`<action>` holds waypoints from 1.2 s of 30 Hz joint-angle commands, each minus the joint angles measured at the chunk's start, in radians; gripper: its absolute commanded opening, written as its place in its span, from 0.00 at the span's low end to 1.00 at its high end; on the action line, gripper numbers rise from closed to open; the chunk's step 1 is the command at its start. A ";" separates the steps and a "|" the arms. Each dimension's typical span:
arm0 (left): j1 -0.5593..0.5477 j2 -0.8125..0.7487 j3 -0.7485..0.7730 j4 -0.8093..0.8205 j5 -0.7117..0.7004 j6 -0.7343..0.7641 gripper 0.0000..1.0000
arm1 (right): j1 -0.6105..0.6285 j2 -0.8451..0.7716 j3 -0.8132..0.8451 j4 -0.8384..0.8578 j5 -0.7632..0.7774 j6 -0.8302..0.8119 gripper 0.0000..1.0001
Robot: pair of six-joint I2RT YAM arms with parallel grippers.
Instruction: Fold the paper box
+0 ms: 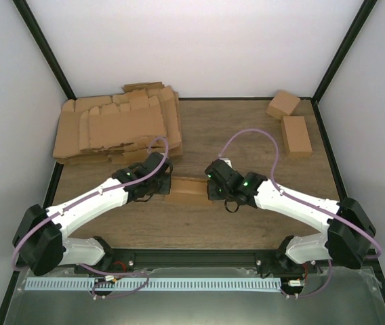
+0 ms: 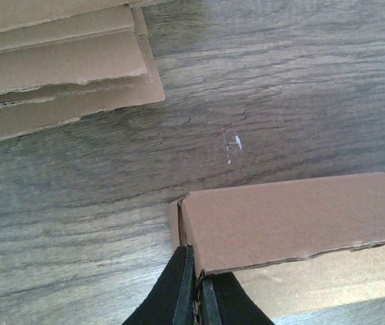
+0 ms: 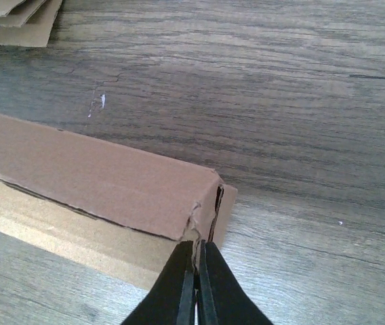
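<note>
The left claw (image 2: 194, 288) has its two fingers pressed together with only a sliver between them. They sit at the end corner of the paper box (image 2: 294, 217), where a thin end flap appears to be pinched between them. The right claw (image 3: 196, 261) is closed the same way on the opposite end, under a slightly torn corner of the box, and it also seems to grip the end flap there.

In the top view the box (image 1: 187, 188) is held at the centre of the frame above the wooden bench (image 1: 247, 223), stretched between the two claws. Both wrist views show its long far wall raised and doubled over, with a pale panel lying low on the near side.

I judge the fold to be about halfway. One long wall is formed and the ends are in hand, but the near side looks unraised, so the shape is not closed. What seems left is locking the ends, lifting the remaining wall and tucking it in.

Further out, a pile of flat blanks (image 1: 114, 125) fills the upper left of the top view. Two small brown boxes (image 1: 296, 135) sit in the upper right, well apart from the work.
</note>
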 commanded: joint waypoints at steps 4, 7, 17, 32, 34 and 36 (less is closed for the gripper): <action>0.000 0.001 -0.043 0.046 0.031 0.008 0.04 | 0.014 0.012 0.059 -0.103 0.071 -0.023 0.03; -0.001 -0.006 -0.040 0.040 0.022 0.011 0.04 | 0.015 -0.002 0.065 -0.128 0.091 -0.025 0.04; -0.004 -0.003 -0.043 0.055 0.066 0.015 0.04 | 0.015 -0.031 0.076 -0.038 -0.025 -0.013 0.05; -0.035 0.018 -0.046 0.052 0.040 0.013 0.04 | 0.013 -0.040 0.044 0.031 -0.126 0.122 0.01; -0.036 0.019 -0.047 0.052 0.036 0.011 0.04 | 0.014 -0.040 0.046 0.008 -0.125 0.114 0.01; -0.037 0.017 -0.046 0.050 0.033 0.008 0.04 | 0.014 -0.035 0.055 -0.034 -0.104 0.102 0.01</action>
